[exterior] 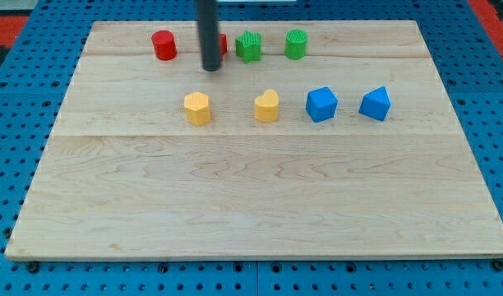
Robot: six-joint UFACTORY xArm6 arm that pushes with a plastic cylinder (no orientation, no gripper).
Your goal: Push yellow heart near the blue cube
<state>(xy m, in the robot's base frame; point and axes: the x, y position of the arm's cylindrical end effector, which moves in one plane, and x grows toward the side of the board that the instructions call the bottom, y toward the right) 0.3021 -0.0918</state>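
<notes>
The yellow heart [267, 106] lies on the wooden board just left of a blue cube-like block [321, 104], a small gap between them. A second blue block [376, 104] lies further to the view's right. A yellow hexagon block [197, 108] lies to the left of the heart. My tip [211, 69] is the lower end of the dark rod, above and left of the heart, up and slightly right of the yellow hexagon, touching neither.
Along the view's top lie a red cylinder [163, 45], a red block [223, 43] mostly hidden behind the rod, a green star-like block [249, 46] and a green cylinder [296, 43]. The wooden board [251, 197] rests on a blue pegboard surface [13, 99].
</notes>
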